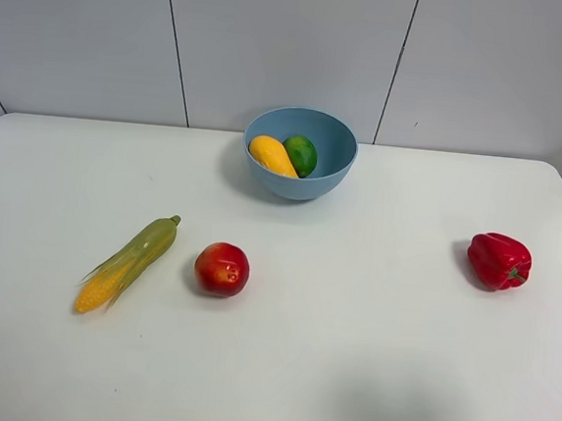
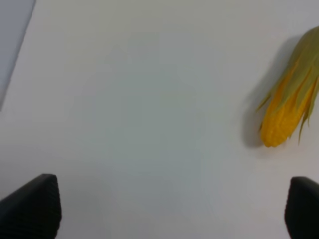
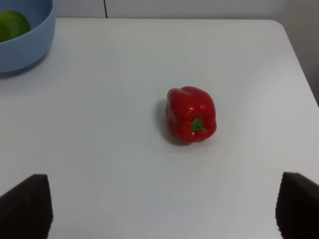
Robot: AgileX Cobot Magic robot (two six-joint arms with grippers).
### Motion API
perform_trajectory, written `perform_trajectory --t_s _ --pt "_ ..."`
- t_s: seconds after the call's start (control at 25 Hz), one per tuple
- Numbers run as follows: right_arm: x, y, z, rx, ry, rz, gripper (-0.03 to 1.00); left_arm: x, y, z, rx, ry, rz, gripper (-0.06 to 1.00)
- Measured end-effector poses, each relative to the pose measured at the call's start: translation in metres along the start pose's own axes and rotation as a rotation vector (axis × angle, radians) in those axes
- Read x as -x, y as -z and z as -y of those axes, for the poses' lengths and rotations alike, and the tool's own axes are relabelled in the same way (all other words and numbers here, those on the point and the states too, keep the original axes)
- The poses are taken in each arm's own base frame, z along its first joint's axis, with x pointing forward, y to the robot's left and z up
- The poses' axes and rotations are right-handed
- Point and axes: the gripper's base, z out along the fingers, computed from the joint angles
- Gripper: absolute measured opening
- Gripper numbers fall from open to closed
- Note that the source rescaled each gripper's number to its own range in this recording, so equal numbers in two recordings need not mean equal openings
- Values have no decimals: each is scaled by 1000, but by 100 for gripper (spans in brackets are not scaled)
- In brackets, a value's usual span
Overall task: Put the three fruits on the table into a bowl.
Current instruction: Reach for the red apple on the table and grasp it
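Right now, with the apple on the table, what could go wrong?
The apple sits close to the corn cob; a wide grasp may knock the cob.
The open right gripper faces the red bell pepper, which might be taken for the apple.
The bowl already holds the mango and lime; the apple could bounce out.

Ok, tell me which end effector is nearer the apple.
Left. The left end effector hovers by the corn, which lies beside the apple; the right end effector faces the distant bell pepper.
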Motion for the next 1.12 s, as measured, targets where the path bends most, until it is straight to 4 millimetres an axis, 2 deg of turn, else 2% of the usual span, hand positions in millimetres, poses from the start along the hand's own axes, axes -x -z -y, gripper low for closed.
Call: perform_trajectory --t_s 0.16,0.28,0.44,0.56,0.84,0.96,1.12 --pt "0 0 0 0 0 0 100 49 0 -6 -6 -58 -40 100" --pt "0 0 0 0 0 0 100 85 -7 -7 -40 -70 -86 100" --pt "0 0 0 0 0 0 100 126 -28 -2 -152 -89 -204 100" --pt "0 0 0 0 0 0 100 149 -50 4 -255 -137 -271 100" --pt "0 0 0 0 0 0 100 176 -97 15 -404 -190 -339 100" --pt "0 0 0 0 0 0 100 181 -108 19 -412 -224 -357 100" --pt "0 0 0 0 0 0 100 185 -111 40 -405 -361 -329 100"
